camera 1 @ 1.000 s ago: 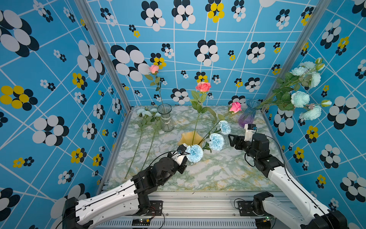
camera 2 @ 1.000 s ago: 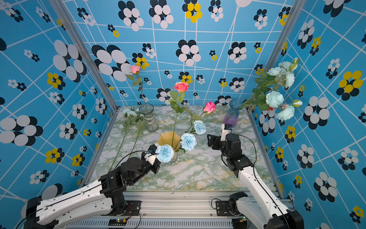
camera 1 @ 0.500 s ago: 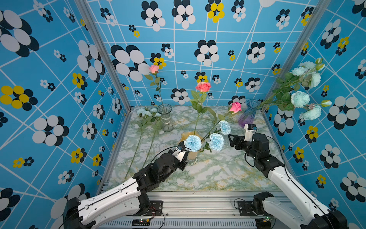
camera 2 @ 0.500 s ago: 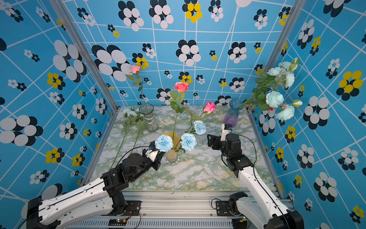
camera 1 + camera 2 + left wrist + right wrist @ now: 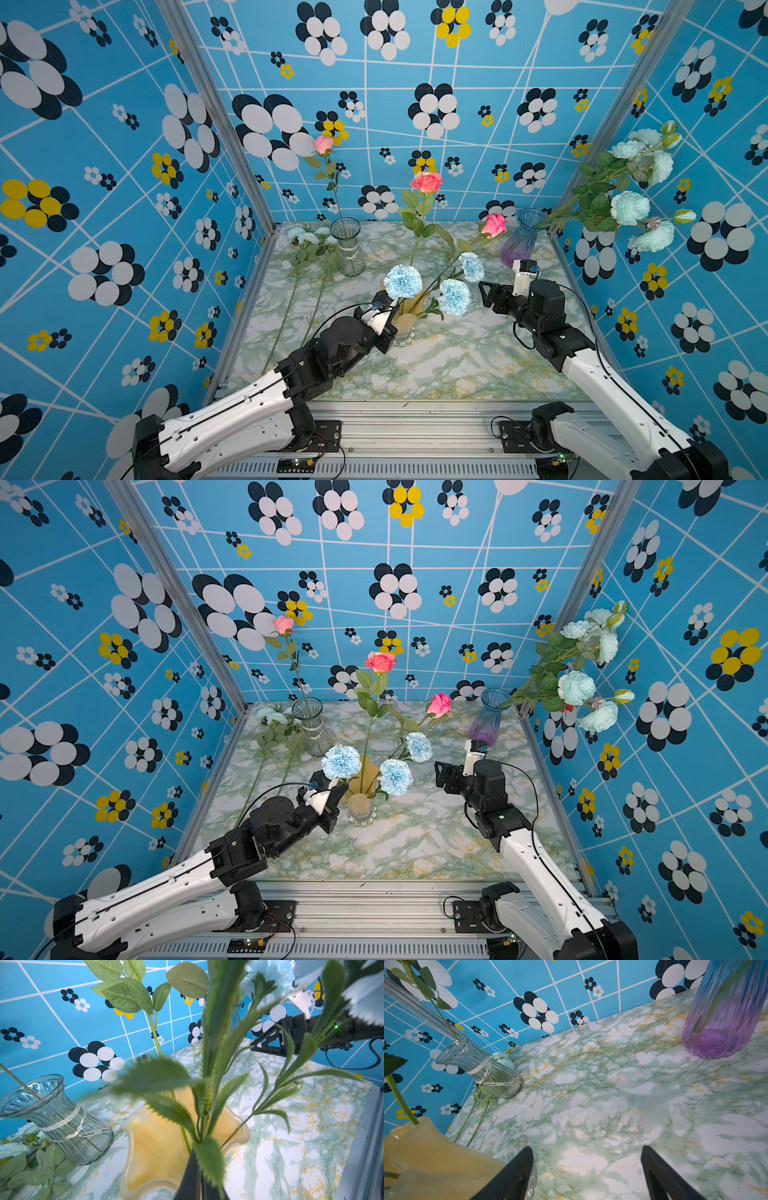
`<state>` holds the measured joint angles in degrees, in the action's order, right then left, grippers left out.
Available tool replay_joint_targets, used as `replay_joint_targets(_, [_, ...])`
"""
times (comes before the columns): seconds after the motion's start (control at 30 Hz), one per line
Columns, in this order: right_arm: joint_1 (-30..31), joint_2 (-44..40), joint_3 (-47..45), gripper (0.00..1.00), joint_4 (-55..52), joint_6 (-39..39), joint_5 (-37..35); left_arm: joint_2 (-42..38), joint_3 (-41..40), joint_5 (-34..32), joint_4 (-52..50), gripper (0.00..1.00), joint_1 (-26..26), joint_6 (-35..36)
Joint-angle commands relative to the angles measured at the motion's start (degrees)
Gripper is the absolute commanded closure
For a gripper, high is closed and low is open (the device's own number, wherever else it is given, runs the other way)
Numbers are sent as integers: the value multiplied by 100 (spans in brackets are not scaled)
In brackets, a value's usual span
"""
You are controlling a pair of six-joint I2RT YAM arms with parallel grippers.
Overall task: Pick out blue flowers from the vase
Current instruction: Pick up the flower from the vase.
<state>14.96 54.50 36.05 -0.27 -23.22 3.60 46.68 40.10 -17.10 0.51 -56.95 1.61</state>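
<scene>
1. In both top views the left gripper (image 5: 390, 305) has just pinched shut on a blue carnation (image 5: 402, 281), its stem still in the yellow vase (image 5: 409, 320). I'd say it's ready to lift out.
2. Left wrist: the fingers (image 5: 190, 1178) are together on the leafy stem above the vase.
3. Right wrist: the right gripper (image 5: 586, 1169) gapes wide, holding nothing.

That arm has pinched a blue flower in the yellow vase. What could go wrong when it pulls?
1. The left pincer is shut on the blue carnation stem right at the yellow vase mouth; pulling sideways might tip the vase on its small foot.
2. Its leaves mingle with the red rose stem and the other carnations, so those may get dragged out too.
3. The grip sits among leaves, so the stem could slip.
</scene>
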Motion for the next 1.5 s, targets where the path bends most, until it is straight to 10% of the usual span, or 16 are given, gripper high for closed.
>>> replay_joint_targets(0.0, [51, -36, 145, 15, -73, -15, 79, -80, 387, -16, -184, 100, 76, 109])
replay_joint_targets(0.87, [51, 62, 216, 15, -105, -16, 95, 1696, 5144, 1303, -4215, 100, 773, -195])
replay_joint_targets(1.47, [51, 141, 288, 11, -166, -3, 101, 1700, 6713, 2973, -5308, 100, 738, -632])
